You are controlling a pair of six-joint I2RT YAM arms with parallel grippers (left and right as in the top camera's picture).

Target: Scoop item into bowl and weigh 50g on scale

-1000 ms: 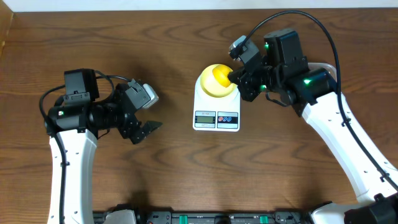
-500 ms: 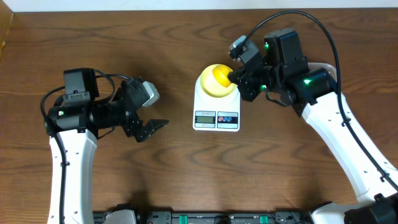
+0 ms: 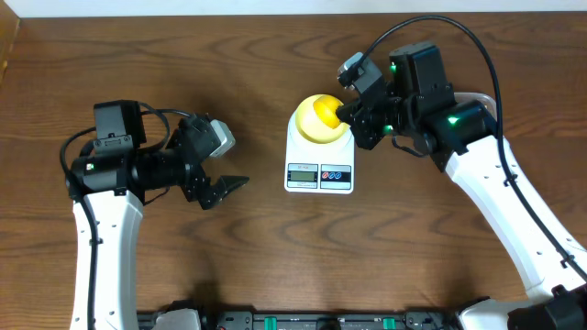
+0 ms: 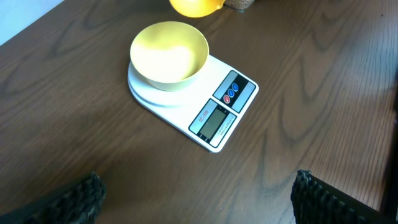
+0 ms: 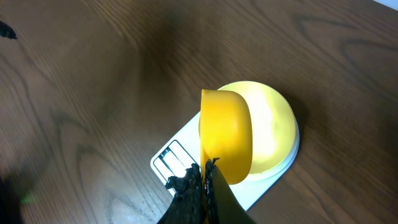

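Soft, even light covers the dark brown wooden desk (image 3: pixel 275 257); the white rounded-rectangular scale (image 4: pixel 186 111) casts a thin shadow. Pale sheen marks the grain in the left wrist view.

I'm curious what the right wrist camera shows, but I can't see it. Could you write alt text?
The right gripper, shut, holds a bright yellow scoop that partly covers the view of a pale yellow bowl. The bowl sits on a white kitchen scale on a dark wooden table.
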